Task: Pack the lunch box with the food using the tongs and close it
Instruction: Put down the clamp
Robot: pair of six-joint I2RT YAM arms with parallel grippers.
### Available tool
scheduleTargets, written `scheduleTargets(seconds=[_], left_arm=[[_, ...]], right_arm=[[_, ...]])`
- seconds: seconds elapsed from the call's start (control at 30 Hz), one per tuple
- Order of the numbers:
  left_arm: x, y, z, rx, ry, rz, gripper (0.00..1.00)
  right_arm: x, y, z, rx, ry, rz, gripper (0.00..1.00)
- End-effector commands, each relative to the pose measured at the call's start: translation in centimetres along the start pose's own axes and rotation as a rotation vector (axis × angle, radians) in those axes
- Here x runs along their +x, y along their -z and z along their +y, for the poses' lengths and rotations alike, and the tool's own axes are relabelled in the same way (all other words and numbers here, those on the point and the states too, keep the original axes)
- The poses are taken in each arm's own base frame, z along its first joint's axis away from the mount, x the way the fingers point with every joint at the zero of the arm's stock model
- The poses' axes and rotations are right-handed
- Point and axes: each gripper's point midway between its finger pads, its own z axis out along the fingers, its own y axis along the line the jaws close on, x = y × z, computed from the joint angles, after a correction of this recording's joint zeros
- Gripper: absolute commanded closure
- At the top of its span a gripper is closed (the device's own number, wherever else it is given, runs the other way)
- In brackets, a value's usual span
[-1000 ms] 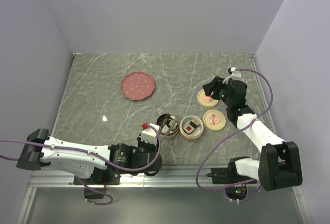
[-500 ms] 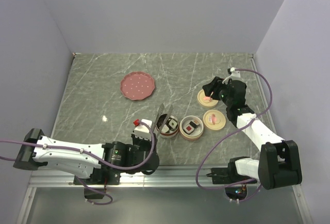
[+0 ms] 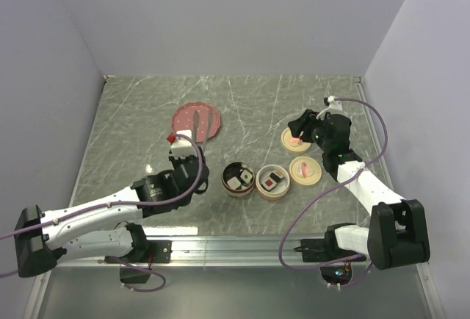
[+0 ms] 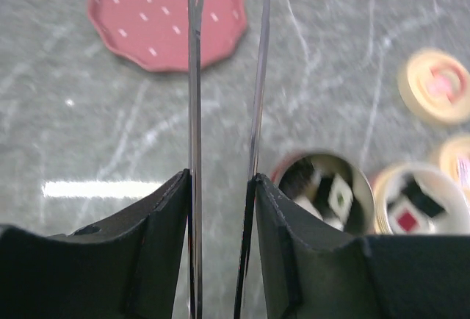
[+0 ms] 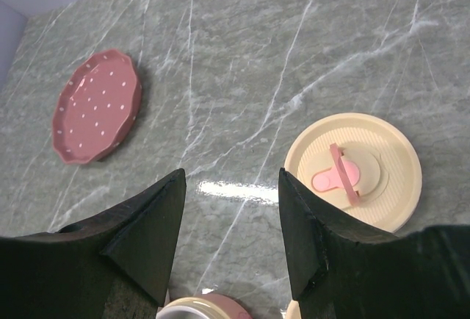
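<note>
The left tool (image 4: 220,179) was clamped on the tongs (image 4: 194,76), one finger on each arm, with the arms a little apart. The tongs reached out over the plate (image 4: 147,18), and nothing showed between their arms. The plate looked bare. The food (image 3: 272,182) lay in the two open tiers of the box on the worktop (image 3: 132,113): several pieces in the left tier (image 3: 225,179) and two pieces, one black and one white with a red centre, in the right tier (image 3: 258,185).

The right tool (image 5: 231,176) hung with its jaws apart and empty, just beside one lid (image 5: 367,142). The other lid (image 3: 305,170) lay near the right tier.

Packing seemed finished or nearly so, since no loose food was visible. The next move probably called for laying the tongs down clear of the tiers. After that, a lid would need gripping by its pink handle and seating squarely on a tier.
</note>
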Motion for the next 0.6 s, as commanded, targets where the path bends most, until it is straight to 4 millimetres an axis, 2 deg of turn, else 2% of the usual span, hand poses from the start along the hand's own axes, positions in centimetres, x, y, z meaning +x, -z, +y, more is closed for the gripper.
scheduleTargets(seconds=[0.0,0.13,0.17,0.23,0.27,0.37,0.57], left_arm=[[-4.0,-1.9,0.1,0.008,0.038,-0.092,0.55],[-5.3,-5.2,2.6,-0.053,0.035,-0.112,0.55],[-5.2,-6.8,4.1,-0.086,0.046,-0.088,0.55],[-5.4,-8.6,5.6,-0.116,0.059,-0.08,0.56],[-4.9,-10.0,7.2,-0.154,0.062,-0.055,0.56],[-5.0,-12.1,9.1,-0.196,0.069,-0.055,0.57],[-6.1,-14.0,12.4,-0.296,0.074,-0.08,0.57]], right_arm=[[-2.2,-0.2,0.9,-0.031,0.017,-0.06,0.39],[-2.2,-0.4,0.8,-0.031,0.018,-0.057,0.39],[-2.1,-0.4,0.8,-0.032,0.018,-0.055,0.39],[-1.9,-0.5,0.7,-0.034,0.017,-0.052,0.39],[-1.9,-0.5,0.7,-0.035,0.017,-0.05,0.39],[-1.9,-0.5,0.8,-0.037,0.018,-0.054,0.39],[-1.8,-0.7,0.6,-0.03,0.015,-0.05,0.39]])
